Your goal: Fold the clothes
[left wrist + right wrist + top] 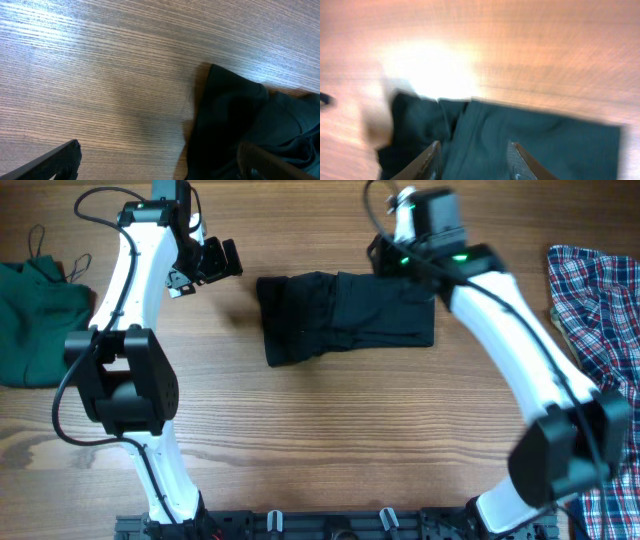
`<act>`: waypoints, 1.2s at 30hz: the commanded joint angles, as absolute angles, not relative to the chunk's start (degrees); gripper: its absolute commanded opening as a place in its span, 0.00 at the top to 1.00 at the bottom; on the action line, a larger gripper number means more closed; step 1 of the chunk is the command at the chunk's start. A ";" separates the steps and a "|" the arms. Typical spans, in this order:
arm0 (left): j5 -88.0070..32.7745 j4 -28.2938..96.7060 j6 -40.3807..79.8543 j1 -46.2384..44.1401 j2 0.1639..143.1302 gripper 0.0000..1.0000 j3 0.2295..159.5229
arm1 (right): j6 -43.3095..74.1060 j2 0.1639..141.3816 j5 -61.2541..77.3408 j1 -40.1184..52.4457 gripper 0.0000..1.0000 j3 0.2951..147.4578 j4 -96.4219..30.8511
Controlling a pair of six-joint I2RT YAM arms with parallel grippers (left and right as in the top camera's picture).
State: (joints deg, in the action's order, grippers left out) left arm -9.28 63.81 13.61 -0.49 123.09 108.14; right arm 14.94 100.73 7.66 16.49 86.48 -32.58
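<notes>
Shirt (345, 315) half-folded mid-frame | my left gripper (160, 155) spread beside its edge, ready to grab | my right gripper (476, 150) parted above it, pinching nothing.

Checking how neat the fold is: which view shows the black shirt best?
Overhead: nearly the whole folded black shirt shows, outline and all. The left wrist view catches only one corner; the right wrist view is blurred and crops it.

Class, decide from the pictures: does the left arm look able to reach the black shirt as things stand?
Probably yes. The left gripper hangs open at the edge of the shirt, with only bare table around it and nothing in between.
</notes>
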 commanded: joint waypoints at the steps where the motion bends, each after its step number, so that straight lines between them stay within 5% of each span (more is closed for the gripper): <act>1: -8.95 63.79 13.93 -0.64 121.64 0.00 107.87 | 13.43 98.30 6.94 10.85 0.42 86.94 -39.00; 5: -8.97 63.59 13.93 -0.64 121.64 0.00 107.83 | 7.77 101.86 5.96 4.64 0.22 84.07 -45.28; 17: -8.95 64.05 13.91 -0.64 121.67 0.00 107.83 | 3.03 122.69 6.00 4.32 0.33 82.78 -41.63; 21: -8.95 64.05 13.91 -0.64 121.67 0.00 107.83 | 3.07 123.11 8.69 4.32 0.60 82.81 -41.15; 22: -8.95 64.05 13.93 -0.64 121.67 0.00 107.83 | 3.03 123.11 9.76 4.32 0.85 82.81 -41.25; 23: -8.95 64.05 13.91 -0.64 121.67 0.00 107.83 | 3.09 123.11 9.93 4.29 0.96 82.81 -41.60; 36: -8.93 63.16 13.91 -0.64 121.67 0.00 107.83 | -1.02 118.83 -2.17 -7.92 0.96 83.02 -43.70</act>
State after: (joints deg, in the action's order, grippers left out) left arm -9.28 63.33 13.61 -0.49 123.09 108.16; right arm 3.25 119.46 2.59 -6.94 83.44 -43.29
